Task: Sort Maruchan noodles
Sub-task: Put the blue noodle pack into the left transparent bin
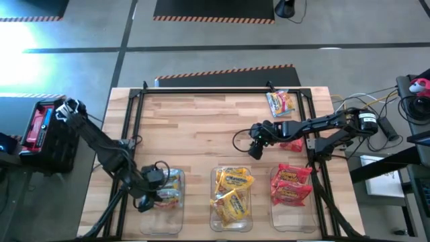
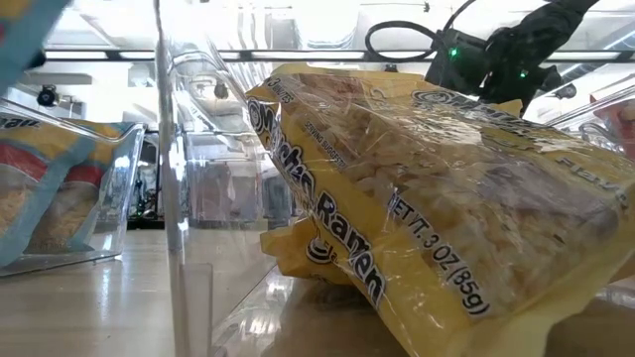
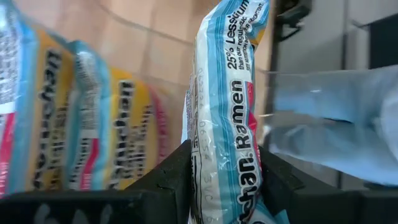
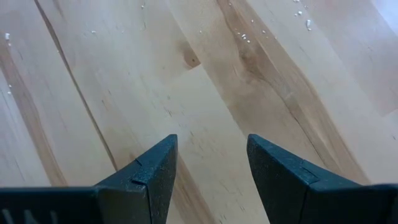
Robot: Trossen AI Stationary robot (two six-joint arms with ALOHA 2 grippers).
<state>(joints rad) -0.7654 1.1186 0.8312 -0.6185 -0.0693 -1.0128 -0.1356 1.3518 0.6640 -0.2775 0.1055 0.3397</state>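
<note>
My left gripper is over the clear left bin at the table's near edge, shut on a pale blue noodle packet. More pale blue packets lie in that bin. Yellow packets fill the middle bin, and red packets lie in the far part of the right bin. Another pale blue packet lies flat on the table's far right. A red packet lies under my right arm. My right gripper hangs open over bare wood, with nothing between its fingers. My left gripper pinches the pale blue packet by its two flat faces, one finger on each side. The fingers slant down from above. The packet stands on edge between them and reaches out past the fingertips. I cannot tell whether it touches the bin.
A black metal frame runs along the table's far side and both side edges. In the low view, a yellow packet in the middle bin fills the foreground. Open wood lies in the table's middle and far left.
</note>
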